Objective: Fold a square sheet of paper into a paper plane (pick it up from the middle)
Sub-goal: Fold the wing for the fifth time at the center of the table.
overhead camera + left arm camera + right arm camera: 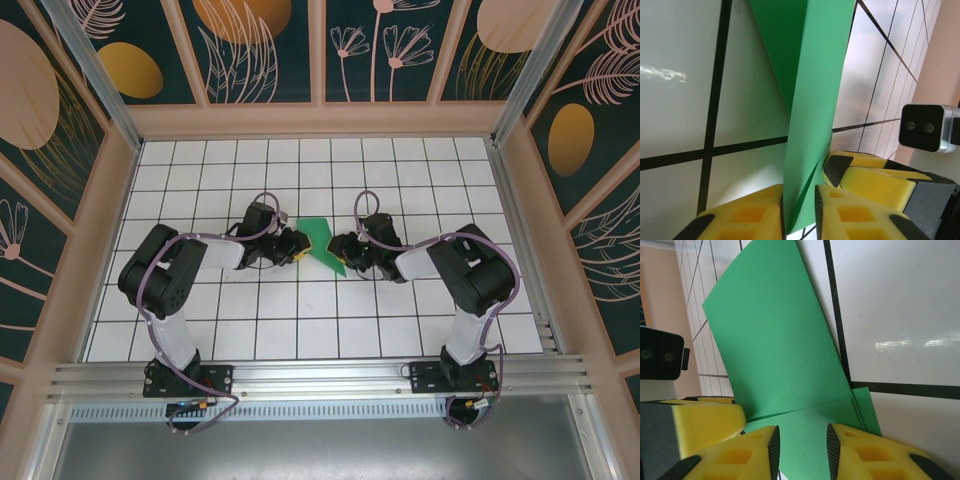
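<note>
The square sheet of paper [322, 238], bright green and folded into a narrower creased shape, sits at mid-table between both grippers. My left gripper [297, 246] meets it from the left. In the left wrist view the paper [815, 75] stands on edge, and its folded layers fill the narrow gap of the left gripper [799, 200], which is closing on them. My right gripper [338, 246] comes from the right. In the right wrist view the paper [770, 340] lies face-up with a fold line, and the right gripper [802, 440] is open over it.
White gridded table [300, 320] with peach walls around it. The two grippers are nearly touching: the right one's yellow finger [875, 175] and camera [925, 127] are close by in the left wrist view. The left one's finger [700, 420] sits close in the right wrist view.
</note>
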You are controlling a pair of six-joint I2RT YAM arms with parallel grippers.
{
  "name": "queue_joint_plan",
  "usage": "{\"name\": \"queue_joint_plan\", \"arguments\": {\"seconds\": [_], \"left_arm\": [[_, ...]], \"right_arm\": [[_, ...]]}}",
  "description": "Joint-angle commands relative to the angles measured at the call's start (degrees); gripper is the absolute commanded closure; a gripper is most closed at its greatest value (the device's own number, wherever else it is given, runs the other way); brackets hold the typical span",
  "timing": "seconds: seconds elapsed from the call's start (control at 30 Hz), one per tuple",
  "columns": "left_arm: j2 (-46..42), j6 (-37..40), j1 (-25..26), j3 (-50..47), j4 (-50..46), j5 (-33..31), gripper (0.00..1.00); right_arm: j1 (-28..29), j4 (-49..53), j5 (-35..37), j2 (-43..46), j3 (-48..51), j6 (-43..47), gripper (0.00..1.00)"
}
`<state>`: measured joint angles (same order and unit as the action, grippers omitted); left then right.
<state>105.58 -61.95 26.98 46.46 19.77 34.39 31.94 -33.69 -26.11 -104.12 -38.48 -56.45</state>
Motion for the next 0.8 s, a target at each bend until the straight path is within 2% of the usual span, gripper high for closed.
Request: {"name": "queue_joint_plan", "arguments": {"seconds": [0.0,0.13,0.2,0.3,0.57,0.67,0.73,0.77], "left_arm": [[0.3,-0.5,0.3,0.9,2.2,1.5,0.82],[-0.5,-1.3,0.3,0.5,2.7,1.0,0.96],[-1.0,-1.8,0.3,0.2,3.0,0.8,0.99],[-1.3,-2.4,0.4,0.1,2.9,0.4,1.0],[-2.3,-3.6,0.4,0.2,1.9,-0.3,1.0],[-2.4,-3.9,0.4,0.4,1.6,-0.5,1.0],[-2.3,-4.0,0.4,0.7,1.5,-0.5,1.0],[-2.3,-4.0,0.4,0.7,1.4,-0.5,1.0]], "right_arm": [[-0.3,0.8,-0.6,1.4,0.4,3.9,0.64],[-0.3,0.7,-0.2,4.6,0.3,11.8,0.55],[0.5,0.6,0.5,7.2,0.6,18.2,0.45],[3.3,6.1,8.3,9.5,-0.3,26.4,0.38],[8.4,5.2,22.9,11.2,3.3,43.7,0.39],[9.8,5.1,25.2,11.3,3.6,48.4,0.38],[11.9,2.0,26.7,11.1,5.0,53.3,0.38],[13.6,0.0,29.7,11.0,5.9,55.9,0.38]]}}
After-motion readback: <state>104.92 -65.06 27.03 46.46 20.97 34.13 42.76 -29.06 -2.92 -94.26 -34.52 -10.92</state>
